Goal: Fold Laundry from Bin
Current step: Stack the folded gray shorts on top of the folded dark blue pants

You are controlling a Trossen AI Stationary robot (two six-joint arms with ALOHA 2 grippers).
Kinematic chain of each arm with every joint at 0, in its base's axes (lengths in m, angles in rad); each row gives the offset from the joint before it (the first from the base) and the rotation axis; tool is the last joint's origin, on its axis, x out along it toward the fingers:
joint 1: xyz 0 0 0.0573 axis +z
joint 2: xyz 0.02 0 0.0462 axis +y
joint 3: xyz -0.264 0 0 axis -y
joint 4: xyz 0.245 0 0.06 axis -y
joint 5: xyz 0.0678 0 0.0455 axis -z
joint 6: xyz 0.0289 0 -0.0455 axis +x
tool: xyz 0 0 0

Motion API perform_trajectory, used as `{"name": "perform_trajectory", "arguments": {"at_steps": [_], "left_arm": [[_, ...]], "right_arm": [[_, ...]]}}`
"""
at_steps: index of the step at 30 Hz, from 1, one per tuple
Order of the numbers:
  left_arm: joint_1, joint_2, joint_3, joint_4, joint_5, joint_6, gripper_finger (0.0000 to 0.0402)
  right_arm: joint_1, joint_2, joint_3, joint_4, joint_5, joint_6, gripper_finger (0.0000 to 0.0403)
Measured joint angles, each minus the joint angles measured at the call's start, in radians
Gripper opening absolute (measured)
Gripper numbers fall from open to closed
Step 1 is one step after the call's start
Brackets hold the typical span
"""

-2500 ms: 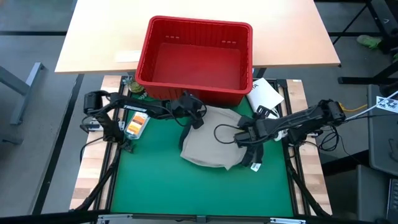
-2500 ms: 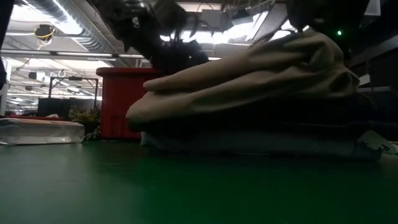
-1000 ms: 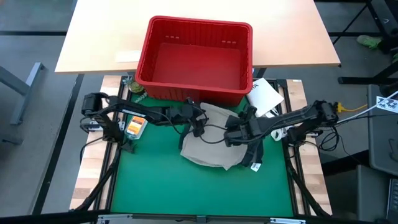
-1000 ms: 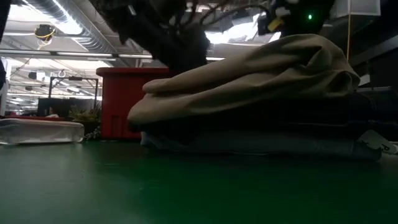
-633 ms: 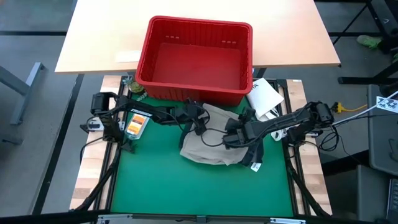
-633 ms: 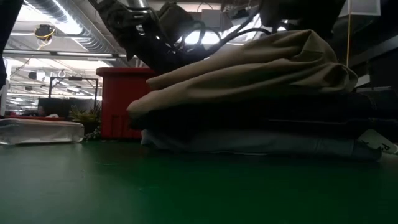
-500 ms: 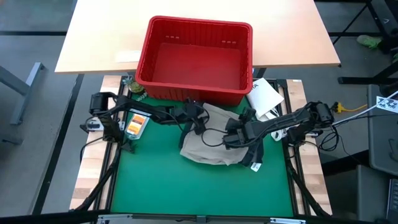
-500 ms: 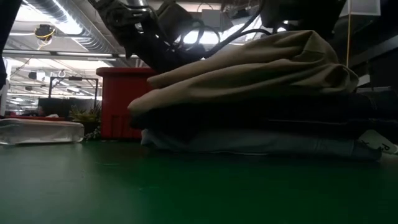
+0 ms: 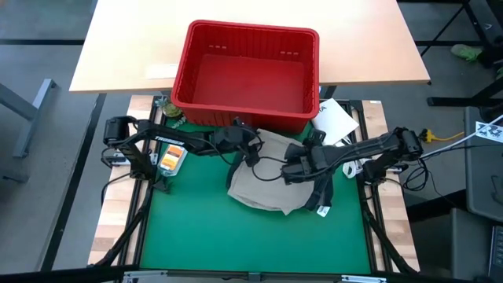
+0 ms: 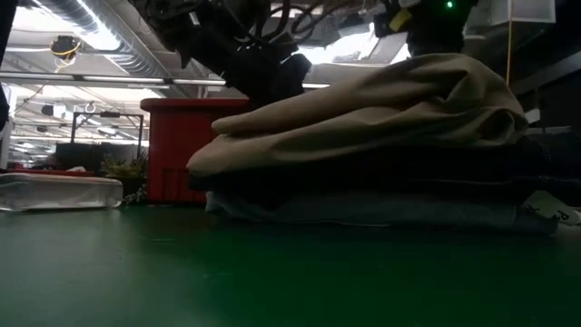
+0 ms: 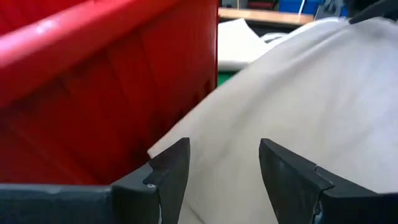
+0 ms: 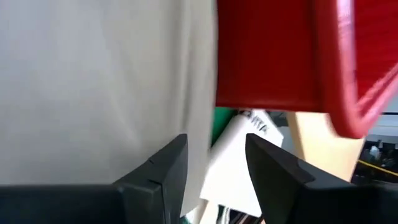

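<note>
So the laundry is a neat-ish stack on the green mat [image 9: 251, 236], right in front of the bin [image 9: 246, 75]. From the low cam you can see the layers: khakis [image 10: 363, 113] on top, a bit rumpled and puffed up at one end, then dark stuff under them (looks like the jeans [image 10: 390, 177], hard to tell one dark layer from another), and a light blue piece [image 10: 381, 211] at the very bottom, flat on the mat. From above mostly the khakis [image 9: 263, 177] show, roughly a folded rectangle with a rounded front edge. The back edge sits just beside the bin's front wall.

The bin is on the tan table [image 9: 126, 47] past the mat, with no garments visible inside, just red floor.

Left tool [image 9: 250, 152] comes in from the left side, arm stretched low across the mat, and hovers over the back left corner of the khakis next to the bin. Its wrist cam shows both fingers [image 11: 171, 171] spread apart with khaki cloth between and under them, nothing pinched, so it's released.

Right tool [image 9: 292, 167] reaches in from the right and sits over the right half of the khakis. Its fingers [image 12: 165, 168] are parted too, cloth in front of them, no grip that I can see.

A white packet [image 9: 334, 122] lies beside the bin's right front corner, behind the right arm.
</note>
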Motion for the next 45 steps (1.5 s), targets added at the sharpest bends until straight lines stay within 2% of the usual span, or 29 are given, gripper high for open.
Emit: {"name": "perform_trajectory", "arguments": {"at_steps": [8,18,22,26,33,39,45], "left_arm": [[0.018,0.0,0.0,0.035,0.001,-0.001,0.0188],[0.052,0.071,0.001,0.018,0.004,-0.002,0.0188],[0.052,0.069,0.001,0.022,0.003,-0.002,0.0188],[0.039,0.042,0.001,0.023,0.003,-0.001,0.0188],[-0.007,-0.053,0.001,0.027,0.004,0.005,0.0188],[-0.073,-0.14,0.001,-0.002,0.096,0.001,0.0188],[-0.171,-0.157,0.002,-0.045,0.23,-0.028,0.0188]], "right_arm": [[0.0,-0.001,-0.018,0.007,0.079,0.002,0.0161],[0.0,-0.001,-0.186,0.099,0.038,0.081,0.0161],[-0.001,-0.001,-0.206,0.088,0.011,0.082,0.0161],[0.0,0.0,-0.147,-0.007,-0.003,0.081,0.0161],[0.012,-0.001,0.044,-0.106,-0.08,0.05,0.0161],[0.102,-0.001,0.173,-0.049,-0.081,0.027,0.0161],[0.248,0.012,0.191,0.133,-0.08,0.025,0.0161]]}}
